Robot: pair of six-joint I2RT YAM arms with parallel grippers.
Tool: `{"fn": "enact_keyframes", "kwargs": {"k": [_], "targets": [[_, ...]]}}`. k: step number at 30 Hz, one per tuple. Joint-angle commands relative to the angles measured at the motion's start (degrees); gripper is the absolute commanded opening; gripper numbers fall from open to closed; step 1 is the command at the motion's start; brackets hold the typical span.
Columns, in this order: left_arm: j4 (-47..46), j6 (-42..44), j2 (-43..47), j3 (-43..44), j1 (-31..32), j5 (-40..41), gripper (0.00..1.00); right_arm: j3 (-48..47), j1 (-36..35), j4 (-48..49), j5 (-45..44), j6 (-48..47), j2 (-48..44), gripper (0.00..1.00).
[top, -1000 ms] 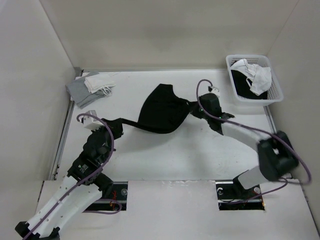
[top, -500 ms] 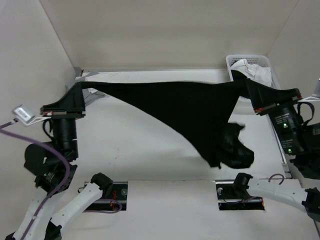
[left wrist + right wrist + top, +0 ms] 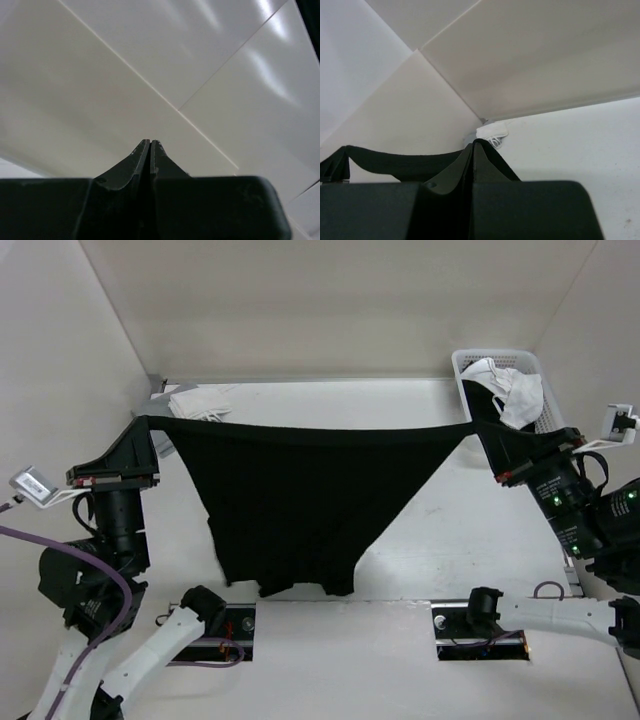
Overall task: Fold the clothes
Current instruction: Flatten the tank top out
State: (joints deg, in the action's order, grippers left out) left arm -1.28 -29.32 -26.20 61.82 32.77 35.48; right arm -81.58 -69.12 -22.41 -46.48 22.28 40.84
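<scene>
Fabric, matte and soft, spans the air left of the slatted white plastic basket point(image 3: 458, 360): a black shirt point(image 3: 300, 500). The left gripper point(image 3: 149, 421) is clenched on the corner farthest from the basket. The top edge runs taut; the body tapers to a limp, wrinkled hem over the white surface point(image 3: 450, 540). The right gripper point(image 3: 471, 426) grasps the corner just beside the basket, which holds crumpled white cloth point(image 3: 515, 390).

Nothing readable anywhere: no words, no numbers, no brand marks. Black shirt point(image 3: 290, 500) showing plain cloth, no print on it. White tag point(image 3: 31, 486) at the far left edge, second white tag point(image 3: 621, 420) at the far right — both too small to make out any lettering.
</scene>
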Motion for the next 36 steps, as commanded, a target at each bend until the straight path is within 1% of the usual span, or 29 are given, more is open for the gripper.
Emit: {"fn": "enact_keyframes", "kwargs": {"k": [1, 3, 5, 6, 7, 9, 11, 12, 14, 17, 19, 21, 22, 23, 25, 28, 30, 32, 34, 35, 36], "targets": [[0.1, 1.5, -0.6, -5.5, 0.0, 2.7, 0.02, 0.5, 0.3, 5.4, -4.0, -5.3, 2.8, 0.02], [-0.2, 0.8, -1.7, -8.9, 0.1, 3.6, 0.02, 0.9, 3.8, 5.9, -0.6, -5.1, 6.1, 0.02], [-1.2, 0.5, -3.9, -11.6, -0.6, 4.7, 0.02, 1.0, 9.8, 5.8, 5.1, -3.6, 9.8, 0.02], [-2.0, 0.4, -5.4, -12.2, -1.5, 4.9, 0.02, 0.7, 15.0, 5.8, 10.9, -1.6, 12.9, 0.01], [-3.2, 0.1, -7.4, -12.3, -2.8, 4.9, 0.02, 0.5, 18.4, 6.2, 15.0, -0.4, 15.0, 0.01], [-6.9, -0.6, -13.0, -10.8, -6.3, 3.3, 0.02, -2.2, 28.0, 8.0, 25.5, 2.4, 22.1, 0.00], [-9.9, -1.4, -19.7, -7.0, -9.5, -0.8, 0.01, -8.6, 34.9, 9.6, 31.9, 3.6, 30.1, 0.00], [-11.3, -1.9, -25.9, -2.3, -12.1, -3.9, 0.01, -13.1, 37.1, 9.8, 33.5, 3.6, 34.6, 0.00], [-11.3, -2.4, -34.2, 6.1, -15.0, -8.3, 0.01, -25.3, 41.0, 9.2, 35.9, 3.0, 43.1, 0.00], [-8.2, -4.1, -47.2, 23.8, -20.7, -15.7, 0.01, -47.2, 44.5, 5.4, 38.6, 2.9, 54.7, 0.00], [-5.3, -5.0, -53.3, 35.3, -23.9, -19.3, 0.01, -61.6, 45.5, 3.1, 40.5, 3.5, 61.5, 0.00], [-2.8, -5.6, -57.1, 44.6, -26.8, -21.4, 0.01, -73.7, 45.9, 1.1, 41.5, 3.6, 66.9, 0.00], [-2.4, -5.7, -58.3, 47.8, -28.0, -22.3, 0.01, -78.2, 46.1, 0.9, 41.5, 3.9, 68.7, 0.00], [-2.0, -5.6, -59.2, 50.7, -28.9, -22.9, 0.01, -80.2, 46.4, 1.3, 41.5, 4.6, 69.4, 0.00], [-1.8, -5.3, -60.0, 54.2, -31.0, -24.2, 0.01, -78.0, 46.9, 4.3, 41.8, 5.7, 67.2, 0.00], [-2.2, -5.3, -60.0, 55.5, -33.1, -25.8, 0.01, -75.1, 47.5, 6.9, 42.6, 6.0, 64.4, 0.01], [-2.9, -5.7, -58.9, 53.8, -34.0, -26.5, 0.01, -74.7, 47.9, 4.9, 42.8, 5.8, 63.7, 0.01], [-5.0, -5.4, -57.1, 49.9, -34.1, -26.5, 0.01, -71.7, 48.3, 2.8, 42.8, 5.3, 62.3, 0.01], [-7.1, -4.7, -55.1, 45.1, -33.7, -26.8, 0.01, -64.2, 48.6, 2.7, 42.9, 4.5, 59.1, 0.00], [-7.9, -4.3, -54.2, 42.8, -33.4, -27.0, 0.01, -58.8, 48.6, 3.2, 43.0, 3.8, 56.7, 0.00], [-8.9, -4.0, -52.4, 38.7, -32.9, -27.0, 0.01, -51.7, 48.3, 4.6, 42.9, 3.1, 53.6, 0.00]]}}
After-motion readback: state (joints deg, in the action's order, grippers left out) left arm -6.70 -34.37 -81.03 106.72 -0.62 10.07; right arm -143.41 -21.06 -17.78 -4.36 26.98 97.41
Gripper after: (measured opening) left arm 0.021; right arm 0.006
